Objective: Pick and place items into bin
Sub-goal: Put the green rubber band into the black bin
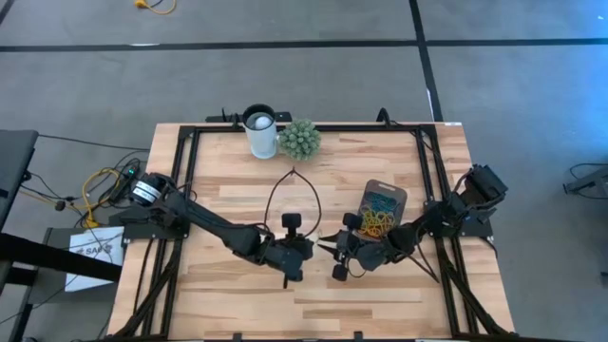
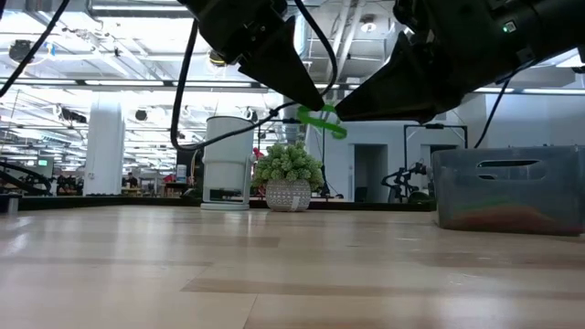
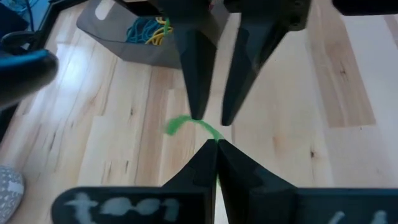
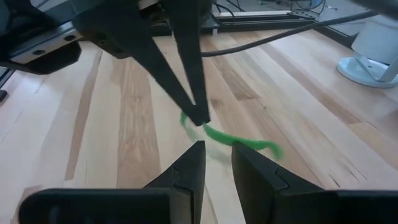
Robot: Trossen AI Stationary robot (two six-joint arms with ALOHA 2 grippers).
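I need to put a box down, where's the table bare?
Bare wood along the table's near edge and its left side. It is crowded mid-table, where the left claw and right claw meet beside the bin.

Green rubber band [image 2: 322, 120] dangling above table, translucent grey bin [image 1: 383, 210] holding yellow and blue bands

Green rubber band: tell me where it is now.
The green rubber band hangs above mid-table, pinched by the shut left gripper, with the open right gripper facing it.
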